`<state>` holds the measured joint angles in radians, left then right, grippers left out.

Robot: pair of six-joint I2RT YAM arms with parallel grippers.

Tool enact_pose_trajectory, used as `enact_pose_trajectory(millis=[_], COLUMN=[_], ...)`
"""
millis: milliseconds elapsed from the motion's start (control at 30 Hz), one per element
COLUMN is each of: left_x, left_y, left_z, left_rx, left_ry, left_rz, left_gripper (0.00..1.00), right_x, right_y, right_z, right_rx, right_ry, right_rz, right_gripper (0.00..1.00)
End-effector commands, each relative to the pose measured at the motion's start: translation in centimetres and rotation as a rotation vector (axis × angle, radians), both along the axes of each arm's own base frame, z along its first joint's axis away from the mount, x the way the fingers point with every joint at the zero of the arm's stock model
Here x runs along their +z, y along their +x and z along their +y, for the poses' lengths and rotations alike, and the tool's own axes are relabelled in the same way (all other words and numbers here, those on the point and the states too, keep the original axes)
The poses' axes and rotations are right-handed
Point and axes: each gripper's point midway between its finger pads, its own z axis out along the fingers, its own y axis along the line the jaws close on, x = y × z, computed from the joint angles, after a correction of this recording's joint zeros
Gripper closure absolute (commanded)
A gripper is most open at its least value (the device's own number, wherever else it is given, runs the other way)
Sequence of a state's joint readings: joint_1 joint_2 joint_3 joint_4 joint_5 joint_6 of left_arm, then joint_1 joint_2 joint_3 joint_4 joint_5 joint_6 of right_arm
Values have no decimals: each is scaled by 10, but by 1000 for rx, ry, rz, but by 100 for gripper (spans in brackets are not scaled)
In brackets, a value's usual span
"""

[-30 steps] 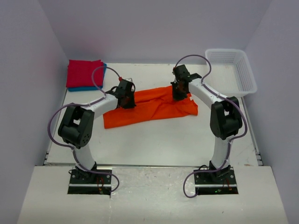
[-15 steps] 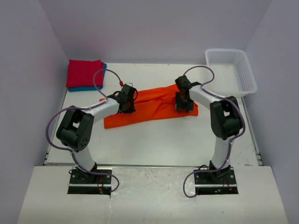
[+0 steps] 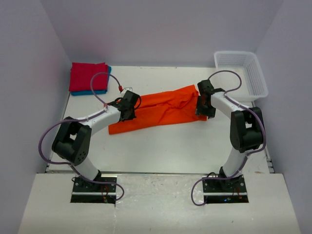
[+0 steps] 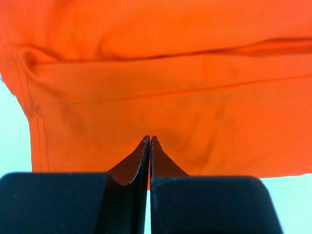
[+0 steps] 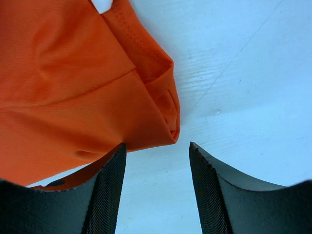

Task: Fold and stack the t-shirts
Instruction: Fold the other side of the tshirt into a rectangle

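The orange t-shirt (image 3: 161, 109) lies spread in a long slanted band across the middle of the table. My left gripper (image 3: 129, 111) is shut, and its tips (image 4: 149, 139) hover just above the left part of the orange cloth (image 4: 156, 73) without gathering any of it. My right gripper (image 3: 201, 111) stands open at the shirt's right end. The shirt's folded corner (image 5: 165, 126) lies just ahead of the right gripper (image 5: 156, 144), with bare table between the fingers. A folded red t-shirt (image 3: 87, 75) sits on a folded blue one (image 3: 95, 91) at the back left.
A white mesh basket (image 3: 258, 80) stands at the back right corner. Purple walls close in the table on three sides. The white table (image 3: 170, 146) shows bare between the orange shirt and the arm bases.
My right gripper has opened, let go of the orange shirt and moved right and nearer. The shirt's right end still lies about where it was. My left gripper shifted slightly nearer and stayed shut.
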<state>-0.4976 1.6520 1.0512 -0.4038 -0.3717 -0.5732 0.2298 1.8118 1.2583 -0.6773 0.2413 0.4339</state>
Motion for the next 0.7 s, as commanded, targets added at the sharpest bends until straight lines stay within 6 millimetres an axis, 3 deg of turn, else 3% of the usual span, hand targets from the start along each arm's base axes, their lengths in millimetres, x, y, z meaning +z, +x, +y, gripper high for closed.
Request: enact_pose_trajectory(millis=[0,233,400,467,567,667], left_x=[1,4,9,9,12,5], left_y=[-11,-22,-33,-38,-47,-57], left_z=[12,19,26,27,28,31], left_rx=[49,49,96,106,146,157], left_ry=[11,20,18,9,-33,-49], left_rz=[4,9,19,29,26,42], left_gripper=[100,100,100,100,100,100], right_x=[6,-2,-2,-3,-2,-3], right_y=[4,9,10,10,13,12], right_z=[-6,-10,-6,-4,-3,-1], right_rx=[-17,-34,-29,-27,-25,-21], right_ry=[3,34,75,88,93,100], right_rz=[-33,-18,-11,-4,-3,3], right_gripper=[44,49,80,84,99,99])
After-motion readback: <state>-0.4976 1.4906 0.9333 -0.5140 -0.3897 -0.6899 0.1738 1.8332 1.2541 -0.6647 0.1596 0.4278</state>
